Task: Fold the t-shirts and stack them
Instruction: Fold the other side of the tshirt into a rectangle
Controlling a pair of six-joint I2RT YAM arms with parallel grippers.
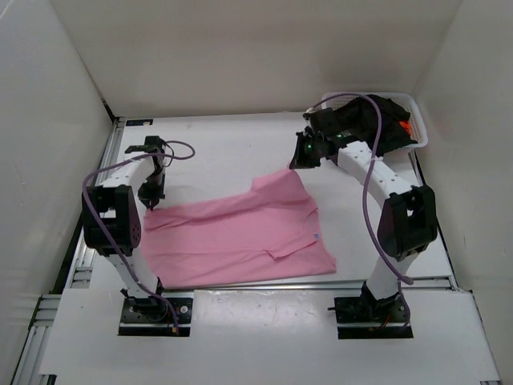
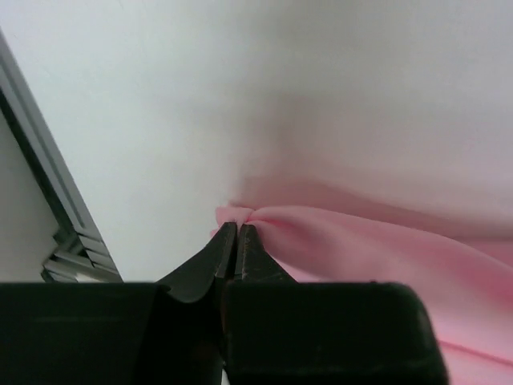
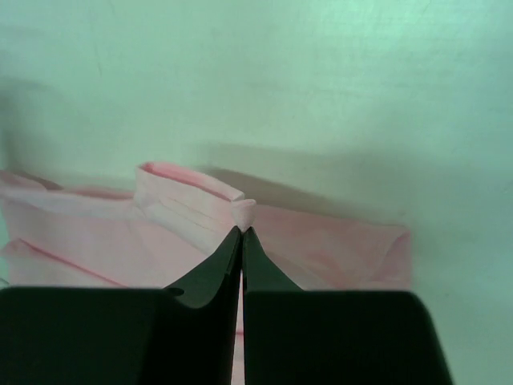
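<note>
Left gripper (image 2: 238,228) is clamped tight on a puckered corner of the pink t-shirt (image 1: 240,237), jaws pressed together with a little nub of cloth squeezed out past the tips. Right gripper (image 3: 242,230), same story: closed on a small fold of the pink edge, with what looks like the collar band just left of its tips. The shirt lies spread on the table (image 1: 224,144) between the two grippers. It runs from the left one's tips across and nearward, its far corner drawn up to the right one.

Light, limp cloth, I'd judge: no stiffness at all. It'll sag wherever it isn't held, and a thin pinch could slip out under a hard pull. Corners and seamed edges such as hem, shoulder and collar are the places to take it, where the fabric is doubled.

The wrist views give the grip itself, cloth caught between the tips, which the overhead view is too small to settle. The overhead view gives what they can't: the shirt's whole outline, and behind the right gripper the white basket (image 1: 418,132) with a sliver of the orange t-shirt (image 1: 407,127) showing. The arm hides only the left part of the basket.
</note>
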